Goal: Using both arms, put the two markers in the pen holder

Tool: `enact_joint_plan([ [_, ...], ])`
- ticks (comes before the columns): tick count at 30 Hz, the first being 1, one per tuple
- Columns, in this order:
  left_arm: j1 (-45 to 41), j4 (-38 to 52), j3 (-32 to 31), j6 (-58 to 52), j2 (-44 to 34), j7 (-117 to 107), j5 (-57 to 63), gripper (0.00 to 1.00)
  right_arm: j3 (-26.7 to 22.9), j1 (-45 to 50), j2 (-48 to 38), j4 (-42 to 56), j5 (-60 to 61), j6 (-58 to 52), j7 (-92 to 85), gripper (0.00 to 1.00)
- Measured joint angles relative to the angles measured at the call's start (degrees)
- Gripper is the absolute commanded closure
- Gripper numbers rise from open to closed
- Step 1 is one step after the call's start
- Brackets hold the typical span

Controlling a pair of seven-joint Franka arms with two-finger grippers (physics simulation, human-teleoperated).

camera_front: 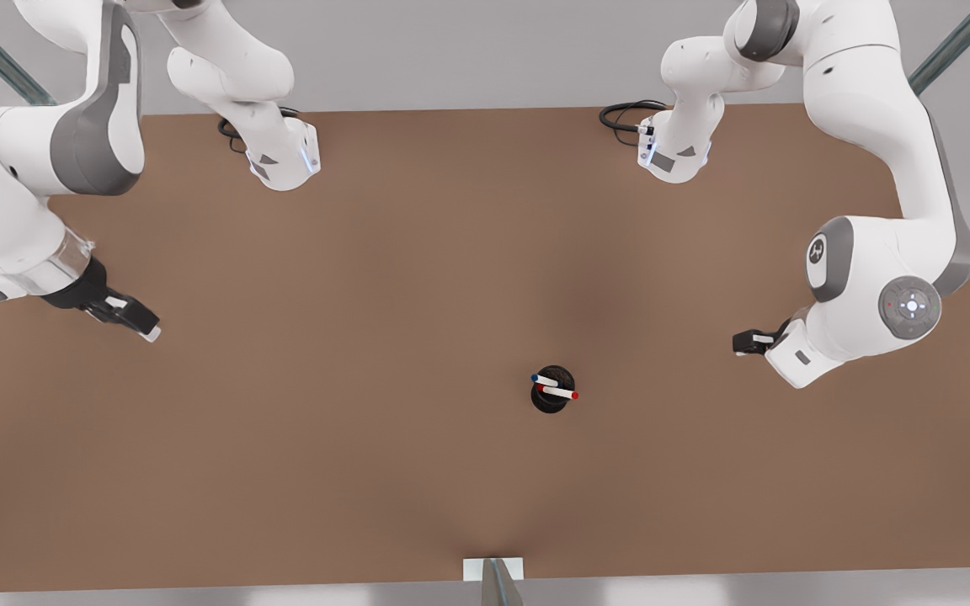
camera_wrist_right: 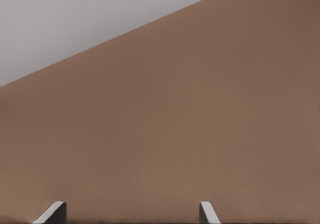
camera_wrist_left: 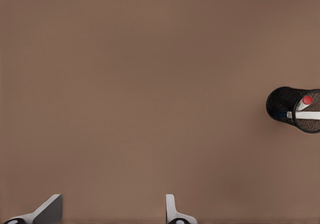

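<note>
1. Front view: holder (camera_front: 546, 406) upright on the table (camera_front: 350, 353), right of centre in that view, well apart from both grippers.
2. Same view: red marker (camera_front: 561, 392) and blue marker (camera_front: 542, 381) both inside the holder, leaning, with upper ends above the rim.
3. Left wrist view: holder (camera_wrist_left: 281, 102) seen from above and to one side, with the red marker (camera_wrist_left: 305, 102) and the white barrel of the blue marker (camera_wrist_left: 309, 115) showing at its mouth.
4. Right wrist view: bare table (camera_wrist_right: 200, 108) and its edge, with grey floor (camera_wrist_right: 75, 18) beyond.
5. Left gripper (camera_front: 744, 342) (camera_wrist_left: 112, 211): at the front view's right, wrist bent low over the table, fingers spread apart, grasping nothing.
6. Right gripper (camera_front: 146, 326) (camera_wrist_right: 130, 213): at the front view's left, near the table's edge, forearm angled down and inward, fingers spread apart, grasping nothing.
</note>
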Motion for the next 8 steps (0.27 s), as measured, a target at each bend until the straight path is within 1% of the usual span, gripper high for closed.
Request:
enact_joint_plan([
  [1,0.0,0.0,0.0,-0.06,-0.03,0.02,0.02,0.0,0.5,0.62,0.85,1.2,-0.44,-1.38,-1.39,0.0],
  [3,-0.06,0.0,0.0,-0.14,-0.08,0.03,0.05,0.0,0.93,4.23,5.63,9.12,-1.62,-5.38,-3.95,0.0],
  [4,-0.03,0.0,0.0,-0.18,-0.08,0.05,0.06,0.0,1.05,5.95,6.66,10.87,-2.09,-7.04,-5.12,0.0],
  [8,-0.65,0.0,-0.1,-0.52,-0.38,0.05,0.01,0.0,1.3,7.28,7.46,12.56,-3.35,-11.67,-9.27,0.0],
])
